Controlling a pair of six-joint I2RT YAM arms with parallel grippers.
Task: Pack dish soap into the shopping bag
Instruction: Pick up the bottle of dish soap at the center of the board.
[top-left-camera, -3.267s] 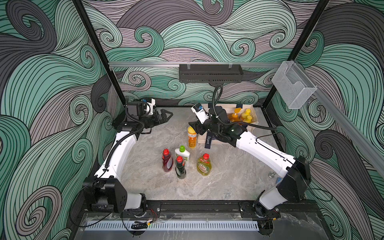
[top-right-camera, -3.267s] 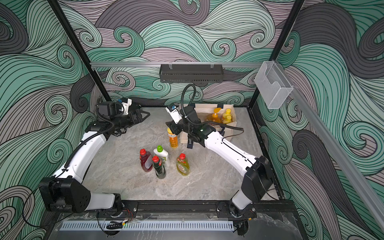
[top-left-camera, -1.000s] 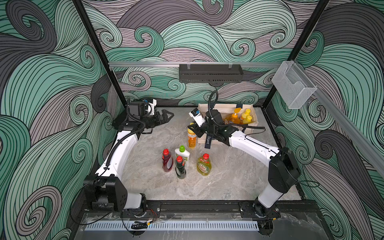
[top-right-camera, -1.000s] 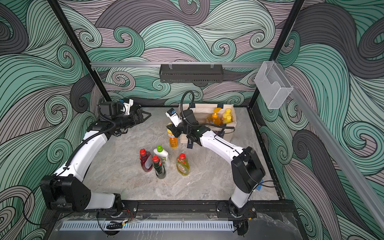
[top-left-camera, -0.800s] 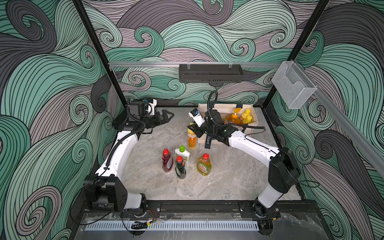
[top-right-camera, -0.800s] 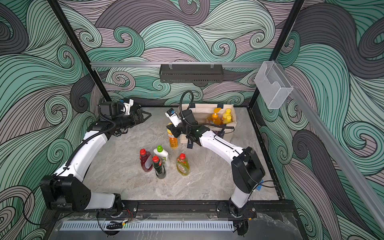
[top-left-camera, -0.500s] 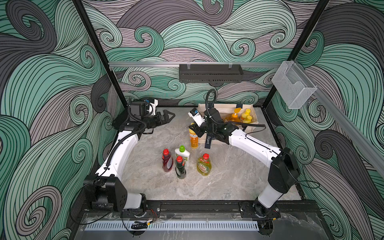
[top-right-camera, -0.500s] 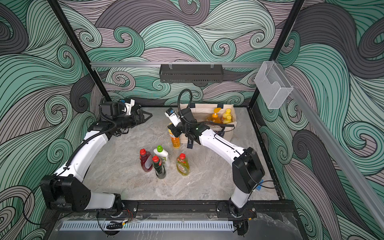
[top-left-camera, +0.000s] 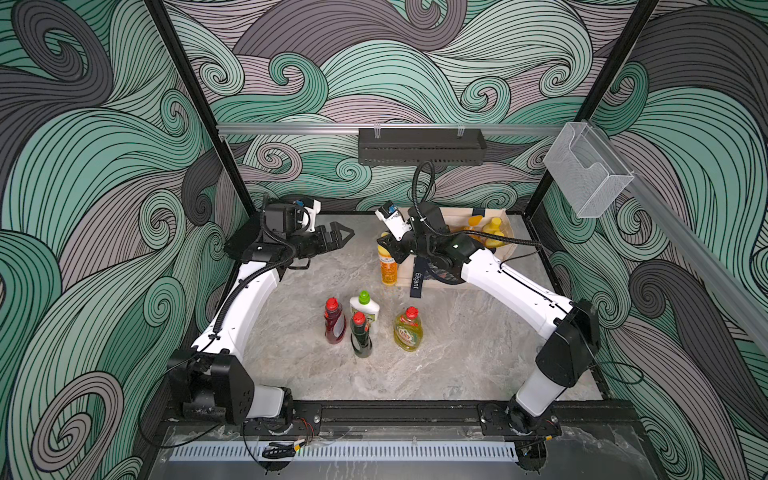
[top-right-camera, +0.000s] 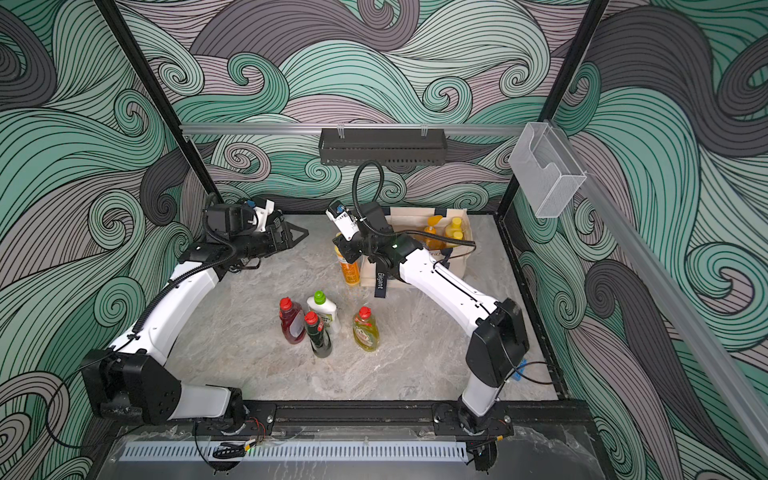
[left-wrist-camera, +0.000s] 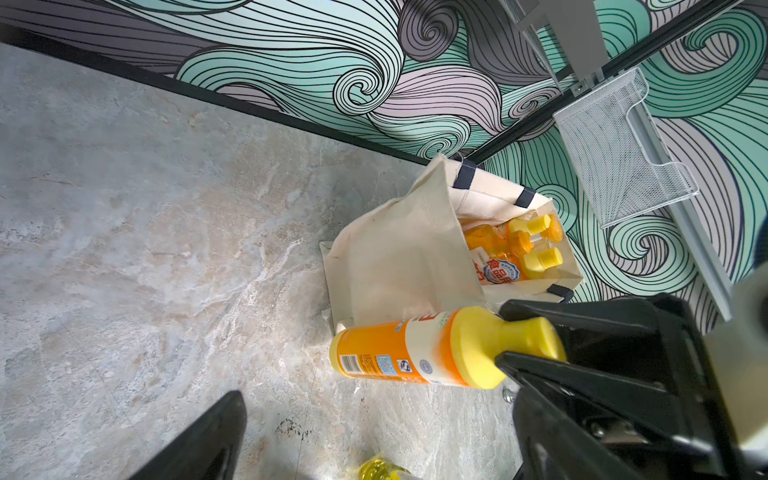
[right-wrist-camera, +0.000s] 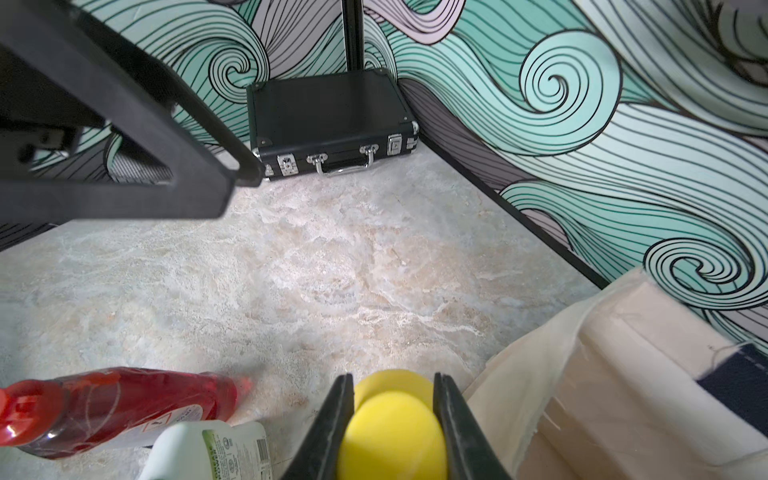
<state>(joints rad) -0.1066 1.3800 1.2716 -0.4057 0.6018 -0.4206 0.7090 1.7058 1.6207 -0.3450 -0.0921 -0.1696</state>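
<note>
My right gripper (top-left-camera: 385, 241) (right-wrist-camera: 394, 376) is shut on the yellow cap of an orange dish soap bottle (top-left-camera: 387, 268) (top-right-camera: 350, 270) (left-wrist-camera: 395, 353). The bottle hangs upright just left of the shopping bag (top-left-camera: 505, 216) (left-wrist-camera: 399, 257), its base a few centimetres above the table. The cream bag stands open at the back right, with yellow-capped orange bottles (top-left-camera: 492, 226) (left-wrist-camera: 536, 245) inside. Mid-table stand a red bottle (top-left-camera: 334, 322), a white green-capped one (top-left-camera: 365, 305), a dark-green one (top-left-camera: 360, 336) and a yellow red-capped one (top-left-camera: 408, 330). My left gripper (top-left-camera: 343, 235) (left-wrist-camera: 376, 399) hangs open and empty at the back left.
A black hard case (right-wrist-camera: 332, 120) stands in the back left corner, under the left arm. A black shelf (top-left-camera: 419, 145) hangs on the back wall and a clear holder (top-left-camera: 586, 174) on the right rail. The bag's navy "Elegant" strap (top-left-camera: 417, 280) hangs down its front.
The right arm's elbow has swung in toward the middle. Its gripper and the orange bottle have shifted slightly toward the bag. The left arm has hardly moved.
</note>
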